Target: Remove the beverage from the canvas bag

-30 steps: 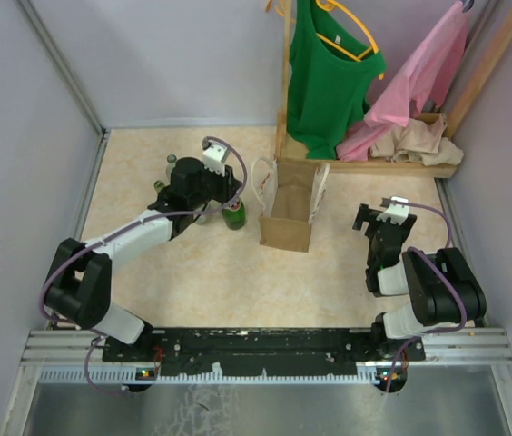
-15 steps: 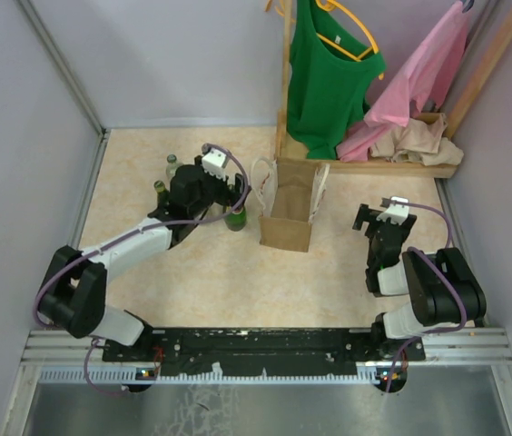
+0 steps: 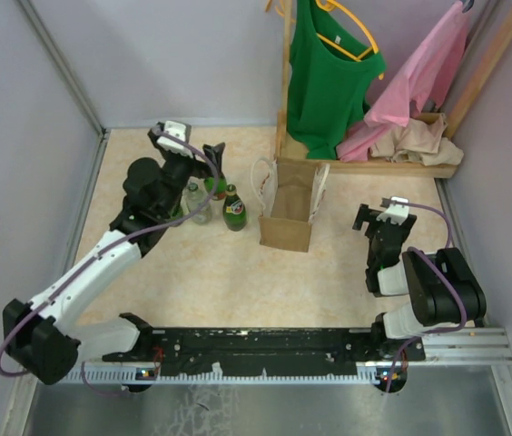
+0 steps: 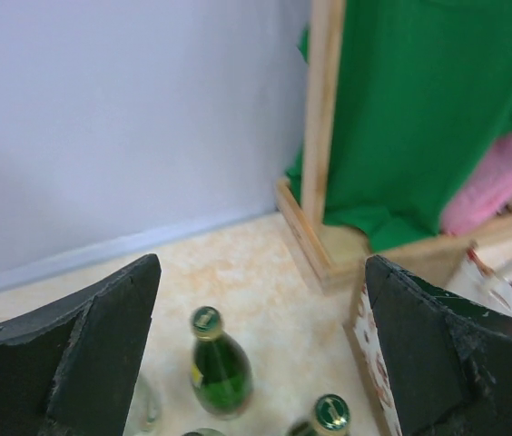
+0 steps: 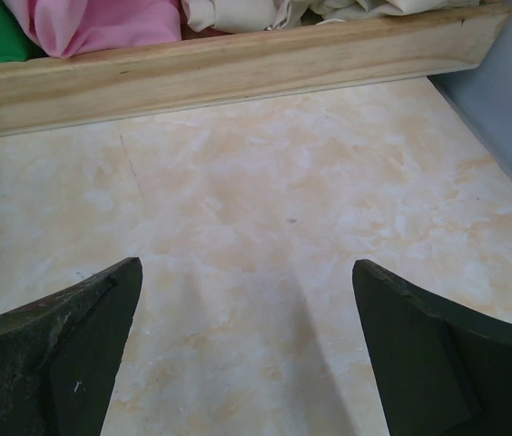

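Dimly — canvas bag interior, contents unclear

Bottles cluster just left of the bag, leaving only a narrow gap beside it. Behind the bag, the rack and hanging shirt crowd close. Floor in front and to its right lies open

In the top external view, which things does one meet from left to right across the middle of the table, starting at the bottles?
clear bottle → green bottle with a label → canvas bag → right claw. The second green bottle overlaps the clear one, so I leave it out.
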